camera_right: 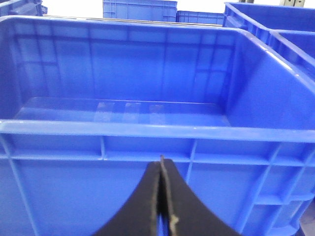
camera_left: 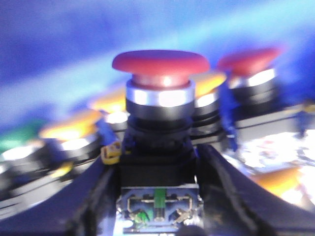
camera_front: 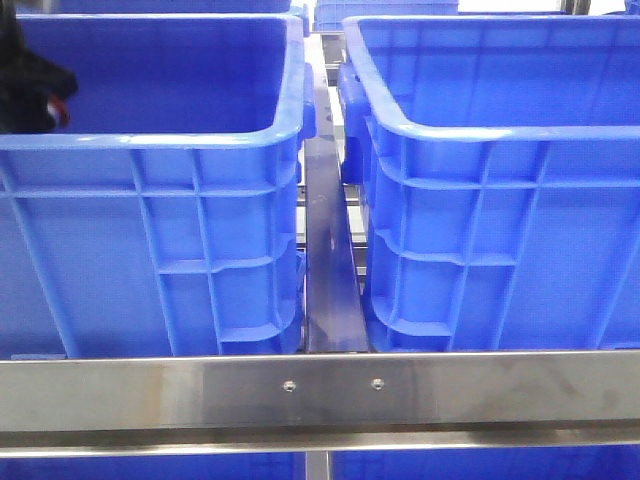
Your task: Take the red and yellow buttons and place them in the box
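My left gripper [camera_left: 157, 158] is shut on the black body of a red button [camera_left: 160, 64], whose dome cap stands above the fingers. Behind it lie yellow buttons [camera_left: 69, 129], another red button [camera_left: 248, 60] and a green one, all blurred. In the front view the left gripper [camera_front: 35, 95] is inside the left blue crate [camera_front: 150, 140] at its far left, with a bit of red [camera_front: 62, 112] showing. My right gripper [camera_right: 161, 164] is shut and empty, just outside the near wall of an empty blue box [camera_right: 147, 129]. The right blue box [camera_front: 480, 130] stands beside the left crate.
A steel crossbar [camera_front: 320, 390] runs across the front below both crates. A narrow metal rail [camera_front: 328, 250] fills the gap between them. More blue crates [camera_right: 140, 9] stand behind.
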`<state>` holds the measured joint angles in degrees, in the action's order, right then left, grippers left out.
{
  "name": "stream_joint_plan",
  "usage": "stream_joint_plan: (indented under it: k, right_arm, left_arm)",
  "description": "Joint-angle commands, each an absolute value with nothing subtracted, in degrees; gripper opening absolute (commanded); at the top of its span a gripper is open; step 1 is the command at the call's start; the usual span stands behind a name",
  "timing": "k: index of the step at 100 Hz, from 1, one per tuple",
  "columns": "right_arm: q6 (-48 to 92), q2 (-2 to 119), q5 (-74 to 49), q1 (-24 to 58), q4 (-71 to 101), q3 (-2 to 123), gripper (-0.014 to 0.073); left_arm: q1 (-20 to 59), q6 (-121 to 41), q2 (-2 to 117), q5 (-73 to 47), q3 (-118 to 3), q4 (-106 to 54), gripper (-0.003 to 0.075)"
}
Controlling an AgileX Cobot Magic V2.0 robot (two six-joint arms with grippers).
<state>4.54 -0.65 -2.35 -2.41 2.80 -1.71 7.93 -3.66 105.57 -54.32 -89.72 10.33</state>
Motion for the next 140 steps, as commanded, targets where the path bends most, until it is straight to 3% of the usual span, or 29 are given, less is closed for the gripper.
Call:
stream_joint_plan:
  k: [1, 33, 63, 109, 140]
  right_arm:
    - [4.6, -1.9, 2.0, -2.7, 2.3, -0.7, -0.0069]
    - [4.6, -1.9, 2.0, -2.7, 2.3, -0.7, -0.0069]
    - [4.6, -1.9, 2.0, -2.7, 2.3, -0.7, -0.0069]
    - [4.6, -1.9, 2.0, -2.7, 2.3, -0.7, -0.0069]
    - [4.6, -1.9, 2.0, -2.7, 2.3, -0.7, -0.0069]
  left_arm:
    - [8.2, -6.6, 100.0, -52.0, -91.4, 8.2, 0.0190]
    - [8.2, -27.9, 94.1, -52.9, -91.4, -12.1, 0.0190]
    - [9.9, -50.9, 93.2, -64.1, -91.4, -34.1, 0.0190]
    - [24.4, -52.2, 93.2, -65.2, -91.4, -37.5, 0.0190]
    - [26.6, -52.2, 93.2, -65.2, -91.4, -38.4, 0.0190]
